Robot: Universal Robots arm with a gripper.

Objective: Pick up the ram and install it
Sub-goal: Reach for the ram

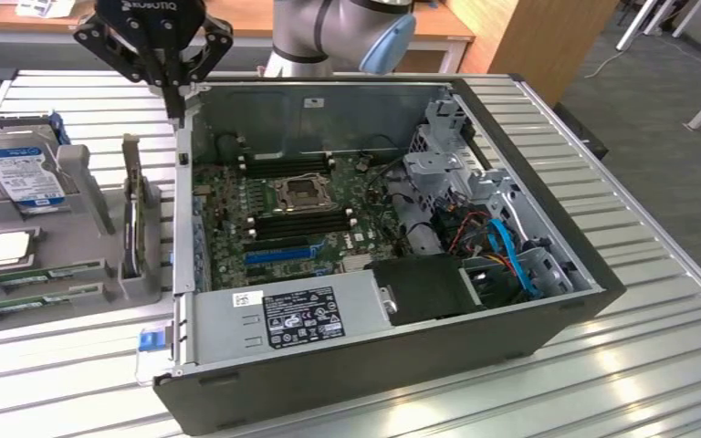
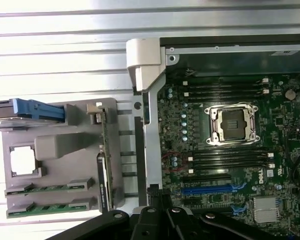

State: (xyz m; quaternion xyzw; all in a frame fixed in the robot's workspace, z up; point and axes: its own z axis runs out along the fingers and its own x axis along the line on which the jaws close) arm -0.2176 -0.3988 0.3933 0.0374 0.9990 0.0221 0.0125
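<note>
Collision is the risk: jaws closed, seemingly empty, at upper left over the case (image 1: 326, 114) edge, while ram (image 1: 36, 273) sticks lie in the tray (image 2: 60, 145), lower left; descending unopened could strike them.

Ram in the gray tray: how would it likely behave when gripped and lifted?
The ram looks like a thin green board, so it is probably stiff and light. Its narrow profile likely offers little grip, so it may slip or tilt.
</note>
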